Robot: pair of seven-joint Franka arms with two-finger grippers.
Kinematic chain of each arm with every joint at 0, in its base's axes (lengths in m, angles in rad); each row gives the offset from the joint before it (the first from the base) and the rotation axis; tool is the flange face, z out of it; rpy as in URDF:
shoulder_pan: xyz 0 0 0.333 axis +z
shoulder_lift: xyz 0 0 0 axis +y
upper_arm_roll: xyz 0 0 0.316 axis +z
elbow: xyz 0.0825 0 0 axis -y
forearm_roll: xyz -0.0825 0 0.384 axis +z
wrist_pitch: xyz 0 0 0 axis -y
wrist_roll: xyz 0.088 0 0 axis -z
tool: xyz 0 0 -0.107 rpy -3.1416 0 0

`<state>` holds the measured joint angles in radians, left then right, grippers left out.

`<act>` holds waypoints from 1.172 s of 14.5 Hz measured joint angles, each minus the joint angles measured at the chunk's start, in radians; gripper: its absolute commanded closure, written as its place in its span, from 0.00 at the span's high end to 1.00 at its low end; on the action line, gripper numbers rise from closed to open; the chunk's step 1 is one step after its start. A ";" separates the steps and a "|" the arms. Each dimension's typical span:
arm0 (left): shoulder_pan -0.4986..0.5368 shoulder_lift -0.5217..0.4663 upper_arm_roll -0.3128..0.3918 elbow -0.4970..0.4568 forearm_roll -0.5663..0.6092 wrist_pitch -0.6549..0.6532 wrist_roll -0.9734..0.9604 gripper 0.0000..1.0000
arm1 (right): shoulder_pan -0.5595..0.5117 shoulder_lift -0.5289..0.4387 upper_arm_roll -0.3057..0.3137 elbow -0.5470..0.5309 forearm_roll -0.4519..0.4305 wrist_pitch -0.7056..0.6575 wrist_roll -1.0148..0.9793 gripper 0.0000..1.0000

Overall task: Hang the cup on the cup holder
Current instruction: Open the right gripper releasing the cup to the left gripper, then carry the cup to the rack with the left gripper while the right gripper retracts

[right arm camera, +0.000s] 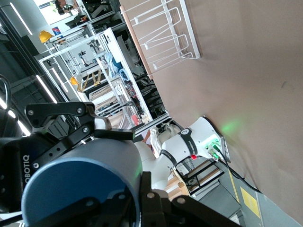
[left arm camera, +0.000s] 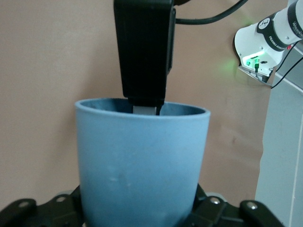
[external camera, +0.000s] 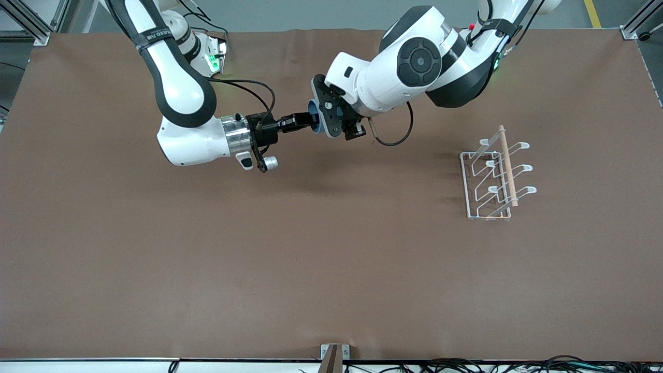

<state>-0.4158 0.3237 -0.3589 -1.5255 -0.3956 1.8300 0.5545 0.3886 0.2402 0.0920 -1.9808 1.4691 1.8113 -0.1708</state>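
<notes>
Two grippers on one cup [external camera: 314,115], up in the air over the table [external camera: 331,269], over its half nearer the bases. Small, plain, light blue, matte, no handle; lying sideways, mouth toward the right arm's end.

From the right arm's end: right gripper [external camera: 303,121] level, reaching into the mouth, pinching the cup's wall at the rim, one finger inside. Then the cup itself. Then left gripper [external camera: 331,122], closing around the cup's body near its base, fingers at both sides, wrist angled down from above.

Below the pair, only bare brown cloth and a faint shadow. Wide open room nearer the camera and toward both ends, out to the table's edges.

Well apart, toward the left arm's end and a little nearer the camera: rack [external camera: 496,176], white wire, rectangular base flat on the cloth, six looped prongs [external camera: 523,168] angled up in two rows, wooden rod [external camera: 507,166] along the top. Nothing on any prong. Open cloth between cup and rack; only the left arm's own bulky forearm [external camera: 414,67] above that stretch, close to the bases.
</notes>
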 measured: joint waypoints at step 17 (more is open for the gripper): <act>0.011 -0.003 0.008 0.018 0.545 -0.181 0.000 0.09 | -0.107 0.000 -0.024 0.008 -0.061 -0.005 0.003 1.00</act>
<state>-0.4048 0.3204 -0.3508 -1.5071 0.1497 1.6490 0.5546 0.2812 0.2399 0.0675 -1.9726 1.4083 1.8065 -0.1673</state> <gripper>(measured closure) 0.260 0.000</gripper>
